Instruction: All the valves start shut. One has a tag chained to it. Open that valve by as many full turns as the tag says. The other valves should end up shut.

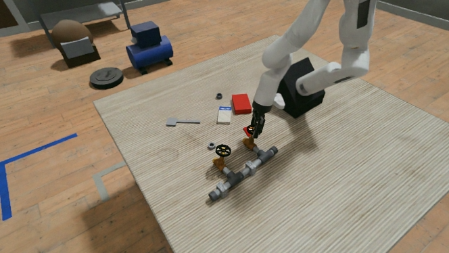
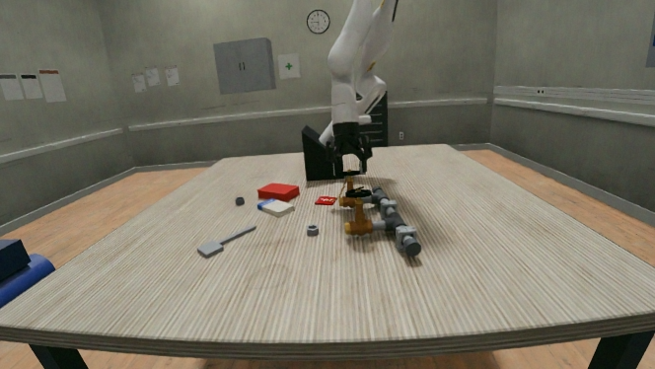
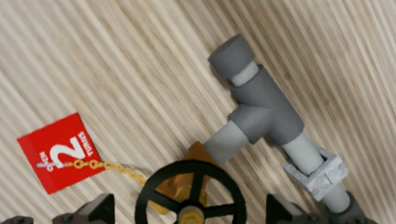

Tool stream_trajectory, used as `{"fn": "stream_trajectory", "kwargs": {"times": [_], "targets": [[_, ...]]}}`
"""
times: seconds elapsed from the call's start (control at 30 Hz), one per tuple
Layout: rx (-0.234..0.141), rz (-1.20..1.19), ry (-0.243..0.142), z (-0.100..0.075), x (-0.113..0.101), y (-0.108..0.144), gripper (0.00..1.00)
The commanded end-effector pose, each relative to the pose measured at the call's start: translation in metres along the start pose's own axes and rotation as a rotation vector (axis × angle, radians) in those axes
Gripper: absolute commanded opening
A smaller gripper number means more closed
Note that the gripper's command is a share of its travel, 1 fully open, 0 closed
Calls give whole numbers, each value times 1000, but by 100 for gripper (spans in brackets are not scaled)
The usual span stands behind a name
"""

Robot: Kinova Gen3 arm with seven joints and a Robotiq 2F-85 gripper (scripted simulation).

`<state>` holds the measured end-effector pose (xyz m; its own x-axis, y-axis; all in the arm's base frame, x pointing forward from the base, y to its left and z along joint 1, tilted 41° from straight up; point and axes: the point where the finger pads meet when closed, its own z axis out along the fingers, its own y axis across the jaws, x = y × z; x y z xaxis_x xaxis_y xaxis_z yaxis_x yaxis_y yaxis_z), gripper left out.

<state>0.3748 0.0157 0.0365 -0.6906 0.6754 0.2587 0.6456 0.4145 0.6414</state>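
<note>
A grey pipe (image 1: 243, 172) lies on the table with two brass valves that have black handwheels. The far valve's handwheel (image 3: 191, 194) carries a gold chain to a red tag (image 3: 61, 151) that reads OPEN 2 TURNS. The tag also shows in the exterior view (image 2: 326, 200). My gripper (image 1: 255, 130) is open and hangs just above this far handwheel, with a finger on each side of it in the wrist view. The near valve's handwheel (image 1: 223, 151) stands apart from the gripper.
A grey nut (image 1: 211, 144), a grey scraper (image 1: 182, 122), a white and blue box (image 1: 224, 115), a red box (image 1: 241, 103) and a small dark ring (image 1: 219, 96) lie to the left of the valves. The arm's black base (image 1: 301, 88) stands behind.
</note>
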Motion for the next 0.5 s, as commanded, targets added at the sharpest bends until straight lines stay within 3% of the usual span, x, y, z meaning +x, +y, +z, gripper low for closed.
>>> {"fn": "stream_trajectory", "kwargs": {"times": [0.0, 0.47], "targets": [[30, 206, 36, 0, 0, 0, 100], [36, 564, 30, 0, -1, 0, 100]]}}
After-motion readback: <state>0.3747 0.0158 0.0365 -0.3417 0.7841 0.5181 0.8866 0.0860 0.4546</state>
